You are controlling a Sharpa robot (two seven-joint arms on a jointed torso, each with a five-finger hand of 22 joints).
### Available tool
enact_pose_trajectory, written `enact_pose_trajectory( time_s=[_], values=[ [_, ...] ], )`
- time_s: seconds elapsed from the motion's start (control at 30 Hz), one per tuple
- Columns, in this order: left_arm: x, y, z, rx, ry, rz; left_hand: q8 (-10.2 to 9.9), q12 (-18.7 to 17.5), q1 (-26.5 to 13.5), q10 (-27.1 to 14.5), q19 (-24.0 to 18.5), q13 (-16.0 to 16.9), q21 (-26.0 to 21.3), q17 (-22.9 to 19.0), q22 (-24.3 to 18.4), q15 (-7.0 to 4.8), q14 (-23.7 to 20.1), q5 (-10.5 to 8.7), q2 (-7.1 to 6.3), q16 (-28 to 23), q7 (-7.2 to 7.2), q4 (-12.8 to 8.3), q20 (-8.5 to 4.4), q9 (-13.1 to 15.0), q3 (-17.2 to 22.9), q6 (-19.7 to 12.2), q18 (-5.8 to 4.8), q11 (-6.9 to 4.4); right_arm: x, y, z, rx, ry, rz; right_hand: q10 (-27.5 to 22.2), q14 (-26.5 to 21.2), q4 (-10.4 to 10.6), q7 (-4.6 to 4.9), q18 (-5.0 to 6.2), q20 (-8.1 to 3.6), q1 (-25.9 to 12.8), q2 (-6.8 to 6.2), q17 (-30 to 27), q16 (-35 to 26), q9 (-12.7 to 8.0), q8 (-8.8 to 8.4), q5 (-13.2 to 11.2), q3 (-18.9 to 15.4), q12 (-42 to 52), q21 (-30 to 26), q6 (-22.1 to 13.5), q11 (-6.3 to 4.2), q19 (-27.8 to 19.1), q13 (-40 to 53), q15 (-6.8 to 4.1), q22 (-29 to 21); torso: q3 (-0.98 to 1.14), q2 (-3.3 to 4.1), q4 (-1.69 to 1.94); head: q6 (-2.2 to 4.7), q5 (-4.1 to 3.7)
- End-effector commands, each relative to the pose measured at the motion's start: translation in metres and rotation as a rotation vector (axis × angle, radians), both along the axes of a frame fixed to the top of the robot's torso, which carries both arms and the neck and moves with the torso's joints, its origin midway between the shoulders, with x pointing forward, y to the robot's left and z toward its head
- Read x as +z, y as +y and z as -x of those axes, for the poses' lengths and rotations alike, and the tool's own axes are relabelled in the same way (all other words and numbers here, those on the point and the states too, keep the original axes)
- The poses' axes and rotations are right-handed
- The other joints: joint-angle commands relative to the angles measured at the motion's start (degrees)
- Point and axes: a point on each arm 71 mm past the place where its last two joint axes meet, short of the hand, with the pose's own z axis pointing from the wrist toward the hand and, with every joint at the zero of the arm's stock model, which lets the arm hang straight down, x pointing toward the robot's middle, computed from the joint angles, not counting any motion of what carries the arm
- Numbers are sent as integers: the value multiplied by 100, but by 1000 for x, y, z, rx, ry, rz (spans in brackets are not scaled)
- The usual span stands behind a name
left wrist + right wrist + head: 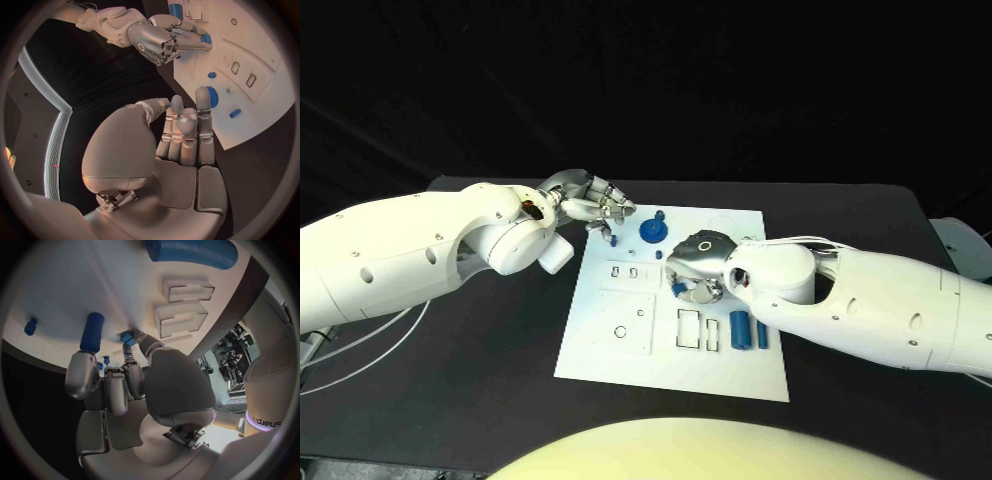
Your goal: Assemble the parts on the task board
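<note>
From the head camera I see the white task board (610, 345) lying in the middle of the black table (473, 400). My left hand (596, 205) sits at the board's eleven o'clock corner, its fingers held close together and bent; the left wrist view shows the fingertips (203, 97) right by a round blue part (212, 96) on the board, but I cannot tell whether they touch it or grip anything. That round blue part (651, 230) lies near the board's twelve o'clock edge, just beside the left hand.

My right hand (692, 270) is down over the board's centre. In the right wrist view its thumb and a finger meet on a small blue part (127, 337) against the board, so I read it as pinching that piece. A blue peg (92, 332) stands just beside those fingers.

Toward the board's four o'clock, two blue cylinders (740, 329) lie side by side, next to rectangular cut-outs (689, 328). More small recesses (629, 271) sit toward nine o'clock of the right hand
</note>
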Motion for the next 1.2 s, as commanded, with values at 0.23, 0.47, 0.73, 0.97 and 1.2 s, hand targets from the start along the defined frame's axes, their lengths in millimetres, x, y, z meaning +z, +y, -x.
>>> enact_pose_trajectory(
  time_s=[0.23,0.47,0.73,0.97,1.2],
  values=[
    [0,-2,0,-16,3,0,-20,-30,62,-16,30,-10,-29,12,-10,20,19,-32,23,45,23,-31,2,-8,3,15,73,23,6,-7,3,-36,-30,-137,124,540,15,-13,-104,-24,-26,154,1284,76,72,63,219,317,99,278,55,-16,189,361,-57,467,-2,-7,-2,45,3],
    [0,-1,0,-14,1,0,-20,-30,62,-16,30,-10,-29,12,-10,20,19,-32,23,45,23,-31,2,-8,3,15,73,23,21,-16,4,-61,-44,-333,133,545,50,2,-113,-21,-120,61,1300,88,77,67,255,370,99,315,46,-4,214,370,-50,498,-2,-5,-3,103,-5],
    [-1,0,0,-9,-2,1,-21,-31,69,-17,31,-15,-29,2,-10,20,14,-32,26,39,25,-37,2,-12,3,14,73,24,34,-33,4,-85,-5,-557,116,546,55,18,-116,-16,-155,-9,1307,93,79,65,280,399,79,324,32,8,220,351,-41,511,0,-8,-7,160,4],
    [-2,2,1,-5,-6,4,-25,-32,77,-19,31,-21,-29,0,-10,20,11,-31,29,38,28,-43,2,-18,3,9,73,25,45,-50,8,-112,8,-712,123,553,62,42,-126,-5,-193,-82,1336,112,79,59,333,399,82,363,11,28,242,362,-24,542,4,-4,-12,280,7],
    [-3,3,4,-9,-22,23,-83,-36,168,-39,28,-72,-26,-52,-9,29,-30,-25,62,3,53,-119,0,-93,39,-25,72,42,52,-60,16,-121,-1,-785,124,558,52,47,-129,0,-183,-100,1354,123,81,60,375,409,81,375,8,33,250,364,-18,553,9,-7,-17,352,-36]
  ],
)
